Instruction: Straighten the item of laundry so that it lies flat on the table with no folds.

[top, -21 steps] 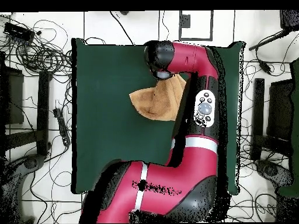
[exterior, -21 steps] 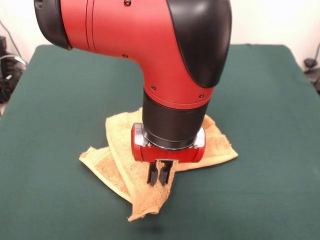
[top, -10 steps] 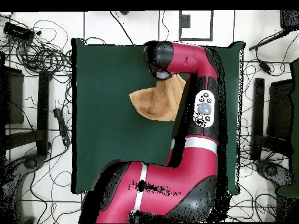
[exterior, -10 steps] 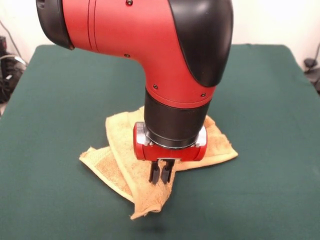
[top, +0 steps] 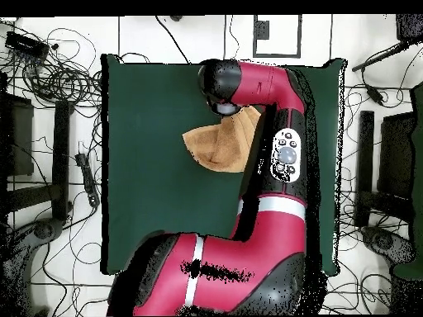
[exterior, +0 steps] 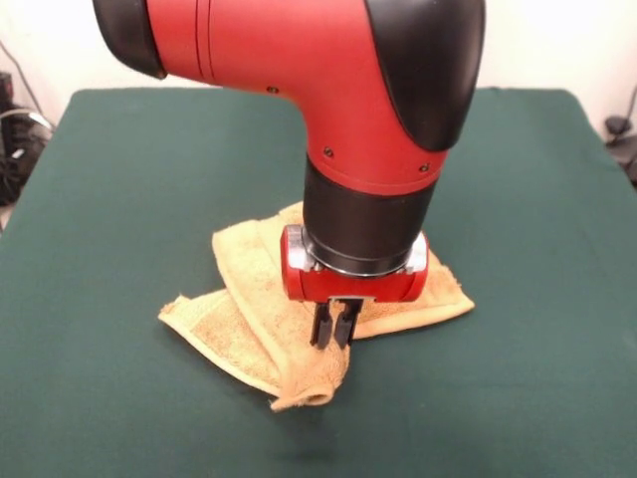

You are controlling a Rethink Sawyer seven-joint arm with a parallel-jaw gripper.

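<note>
The towel (exterior: 261, 317) lay crumpled in overlapping folds at the lower centre of the green worktop (exterior: 119, 189). It was pinched by the hand (exterior: 333, 333), fingers narrowed on a raised fold, beneath the arm (exterior: 328, 90) pointing straight down.

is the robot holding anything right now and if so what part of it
Yes. The end effector is shut on the towel, pinching a raised fold of the overlapped cloth near its front corner.
</note>
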